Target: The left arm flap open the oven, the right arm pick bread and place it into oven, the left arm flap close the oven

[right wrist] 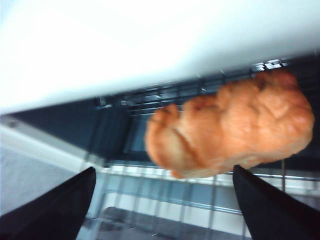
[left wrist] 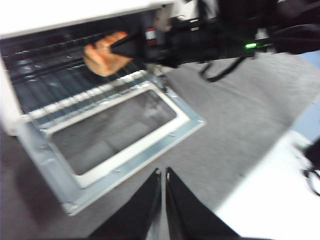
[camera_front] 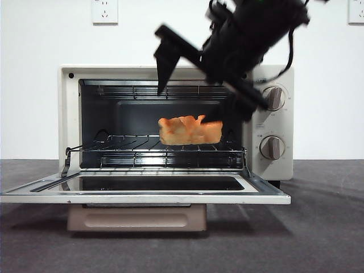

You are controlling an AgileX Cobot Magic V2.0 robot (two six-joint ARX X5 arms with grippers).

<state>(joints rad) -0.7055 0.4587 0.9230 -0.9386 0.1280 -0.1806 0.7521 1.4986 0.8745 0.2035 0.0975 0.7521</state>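
Note:
The cream-white oven [camera_front: 69, 114] stands with its glass door [camera_front: 142, 199] flapped down flat toward the front. The golden bread [camera_front: 189, 129] lies on the wire rack inside, right of the middle; it also shows as bread [left wrist: 102, 52] and bread [right wrist: 230, 125]. My right gripper [camera_front: 193, 105] reaches into the oven mouth from the upper right. It is open, with its jaws spread wide on either side of the loaf and not touching it. My left gripper [left wrist: 163, 172] is shut and empty, hovering over the grey table in front of the lowered door [left wrist: 150, 150].
Two beige knobs [camera_front: 273, 98] sit on the oven's right panel. The door's bar handle [camera_front: 136, 218] hangs under the lowered door. Wall sockets [camera_front: 104, 10] are on the white wall behind. Grey table [camera_front: 324, 227] stretches around the oven.

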